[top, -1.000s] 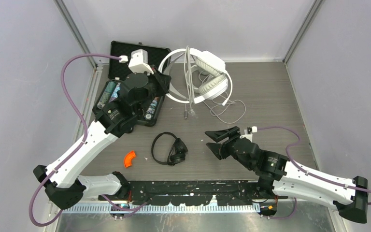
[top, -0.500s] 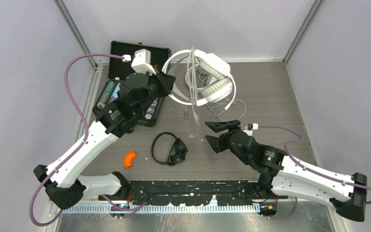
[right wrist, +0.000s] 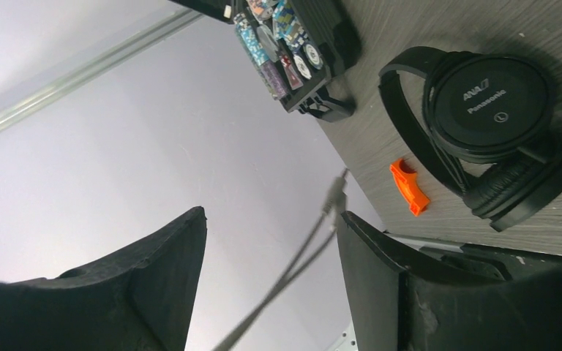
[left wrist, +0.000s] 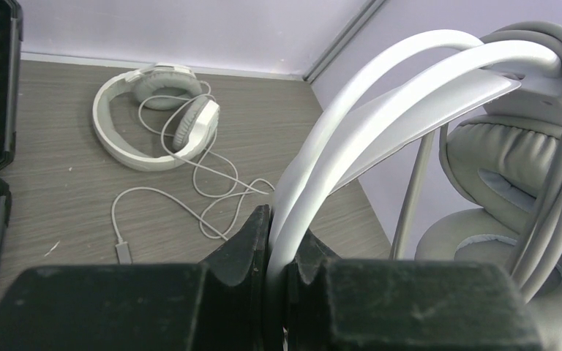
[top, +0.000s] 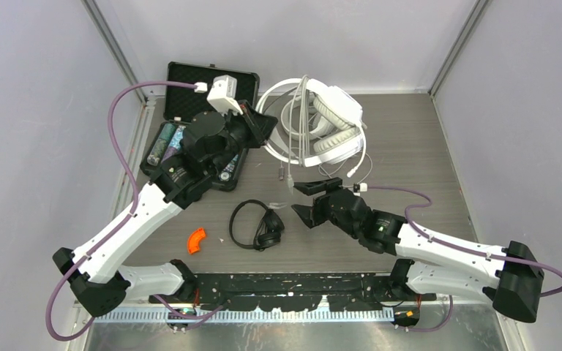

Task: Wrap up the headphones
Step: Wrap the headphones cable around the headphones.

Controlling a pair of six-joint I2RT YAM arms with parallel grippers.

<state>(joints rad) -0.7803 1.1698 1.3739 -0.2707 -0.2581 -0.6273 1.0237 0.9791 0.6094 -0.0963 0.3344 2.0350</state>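
My left gripper (top: 263, 131) is shut on the headband of a white padded headphones set (top: 334, 124) and holds it off the table. In the left wrist view the band (left wrist: 380, 124) runs up out of the shut jaws (left wrist: 282, 223), with pale cord looped over its top. Cord strands (top: 301, 139) hang down from it. My right gripper (top: 299, 200) is open around those strands (right wrist: 300, 267), not closed on them. A second white pair (left wrist: 154, 117) lies on the table with its cord loose. The slim black headphones (top: 257, 226) lie left of the right gripper.
An open black case (top: 194, 146) with chips stands at the back left, under the left arm. A small orange piece (top: 197, 240) lies left of the black pair. Loose pale cord (top: 363, 165) trails on the table behind the right arm. Walls close in on three sides.
The left arm has carried the white headset to the right. The right gripper has moved left and forward until the hanging cord sits between its fingers, and its jaws have spread slightly.
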